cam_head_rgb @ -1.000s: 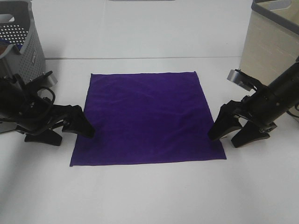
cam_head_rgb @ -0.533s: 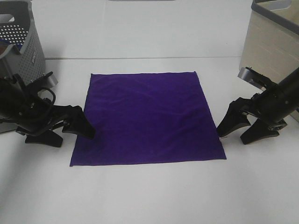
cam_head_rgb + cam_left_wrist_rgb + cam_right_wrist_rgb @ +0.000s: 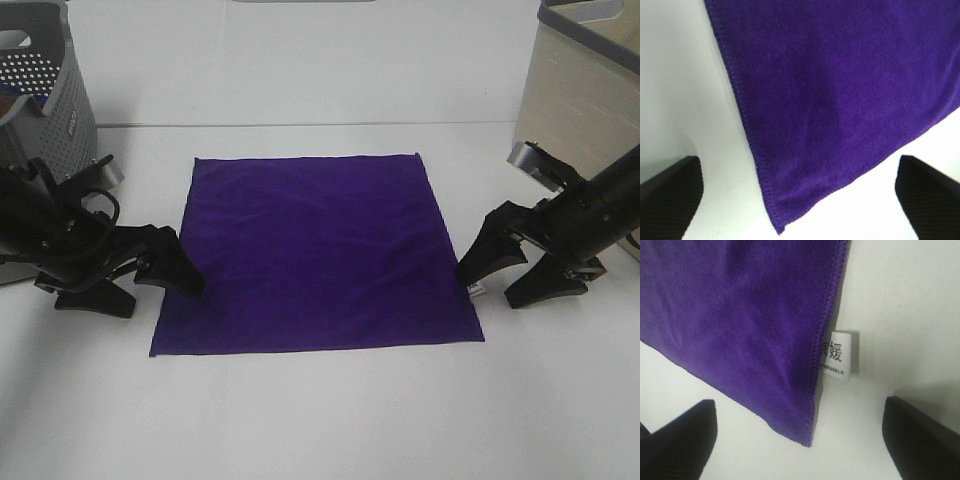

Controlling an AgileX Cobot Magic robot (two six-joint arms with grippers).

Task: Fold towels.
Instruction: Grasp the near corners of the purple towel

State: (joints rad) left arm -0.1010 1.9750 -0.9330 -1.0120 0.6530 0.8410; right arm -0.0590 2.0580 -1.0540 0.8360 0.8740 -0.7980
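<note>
The deep purple towel (image 3: 315, 245) lies flat and spread out on the white table. My left gripper (image 3: 156, 292) is open and low at the towel's near left edge, with one finger (image 3: 178, 272) over that edge. In the left wrist view the towel's corner (image 3: 805, 165) lies between the two open fingers (image 3: 670, 187). My right gripper (image 3: 494, 288) is open and low at the near right edge. In the right wrist view the towel's corner (image 3: 765, 340) and its white tag (image 3: 839, 356) lie between the open fingers (image 3: 680, 440). Neither gripper holds anything.
A grey perforated basket (image 3: 45, 75) stands at the back left, close behind my left arm. A beige bin (image 3: 580, 100) stands at the back right, behind my right arm. The white table (image 3: 320, 410) extends in front of the towel.
My right gripper drew away to the right, then came back a little towards the towel's right edge. My left gripper and the towel have hardly moved.
</note>
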